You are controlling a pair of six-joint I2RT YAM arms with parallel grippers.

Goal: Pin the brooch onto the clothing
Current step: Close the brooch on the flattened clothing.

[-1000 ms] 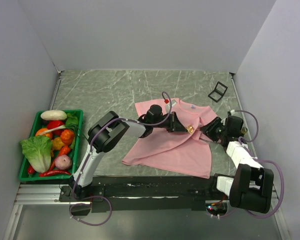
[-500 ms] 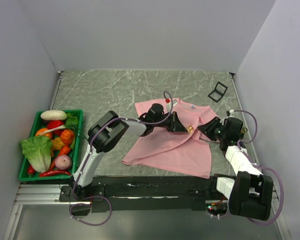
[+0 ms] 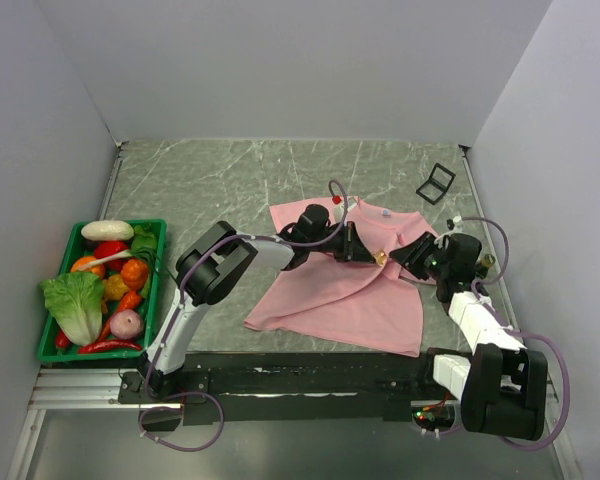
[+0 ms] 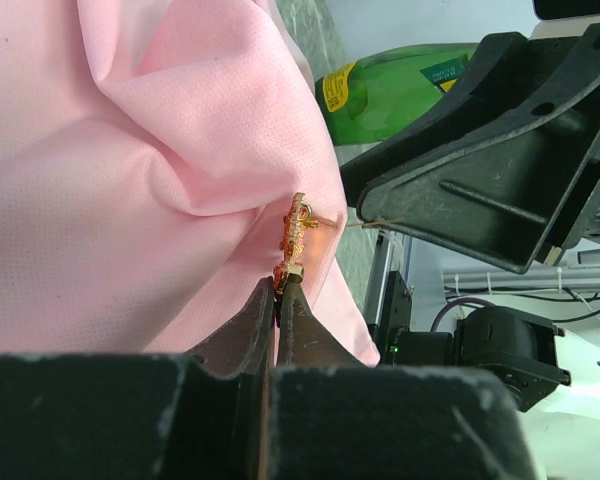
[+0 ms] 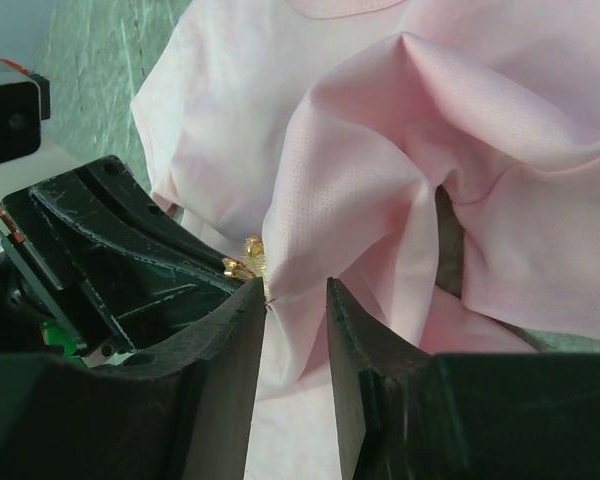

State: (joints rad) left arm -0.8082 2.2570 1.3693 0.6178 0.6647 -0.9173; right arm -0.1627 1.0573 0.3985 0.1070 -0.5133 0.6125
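The clothing (image 3: pixel 350 285), a pink T-shirt, lies crumpled on the marble table between the arms. My left gripper (image 3: pixel 370 253) is shut on the lower end of the small gold and orange brooch (image 4: pixel 298 235), which rests against a raised fold of the shirt (image 4: pixel 130 180). In the left wrist view its fingertips (image 4: pixel 280 285) pinch the brooch with no gap. My right gripper (image 3: pixel 412 258) faces it from the right. In the right wrist view its jaws (image 5: pixel 296 290) stand apart around a hanging fold of the shirt (image 5: pixel 380 130), with the brooch (image 5: pixel 248 258) just beyond the left finger.
A green basket (image 3: pixel 46 352) of vegetables stands at the table's left edge. A small black frame (image 3: pixel 436 183) lies at the back right. A green bottle (image 4: pixel 400 85) lies behind my right gripper, near the right wall.
My right gripper has moved left toward the left gripper and its jaws have narrowed around the fold. The left gripper with the brooch has stayed almost still.
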